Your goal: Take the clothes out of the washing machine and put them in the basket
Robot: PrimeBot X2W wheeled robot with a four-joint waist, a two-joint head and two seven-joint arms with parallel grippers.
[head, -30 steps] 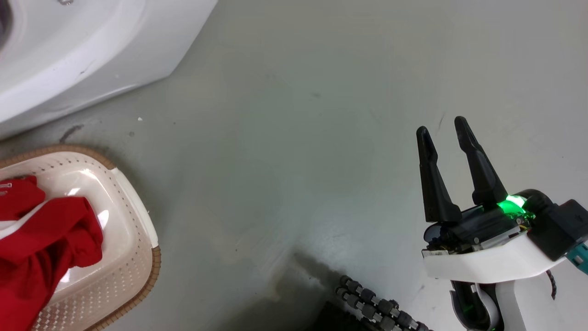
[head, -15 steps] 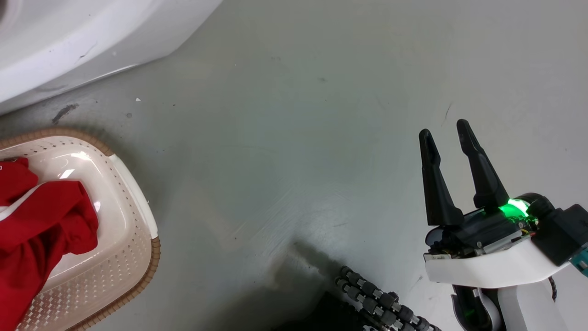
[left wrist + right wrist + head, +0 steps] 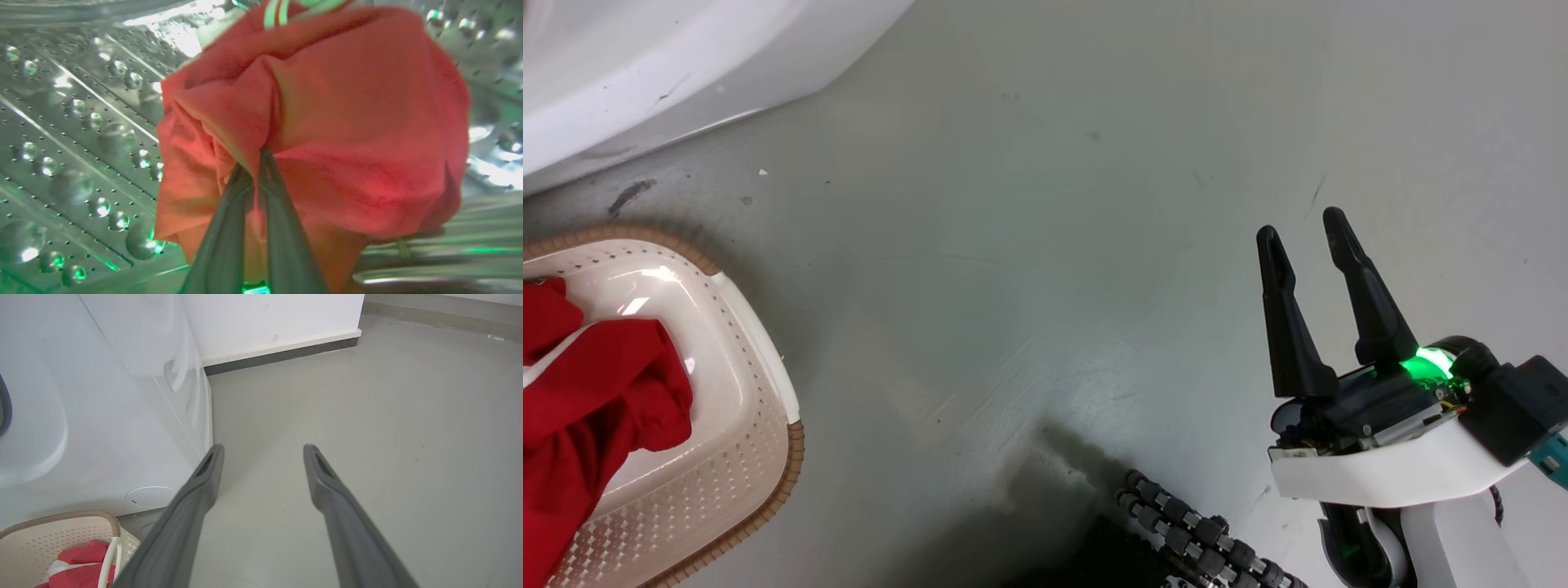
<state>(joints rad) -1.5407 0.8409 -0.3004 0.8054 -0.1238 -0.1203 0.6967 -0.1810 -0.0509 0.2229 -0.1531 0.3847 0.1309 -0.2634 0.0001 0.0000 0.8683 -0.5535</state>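
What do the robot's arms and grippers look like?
The right gripper has two long, black, tapering fingers on a dark base with a glowing green light, mounted on a white shell with a teal fitting. A black ribbed cable runs nearby. The left gripper has the same slim dark fingers.

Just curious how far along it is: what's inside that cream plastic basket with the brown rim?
A crumpled bright red garment with a white stripe lies in the cream perforated basket. Whatever sits beneath it is covered.
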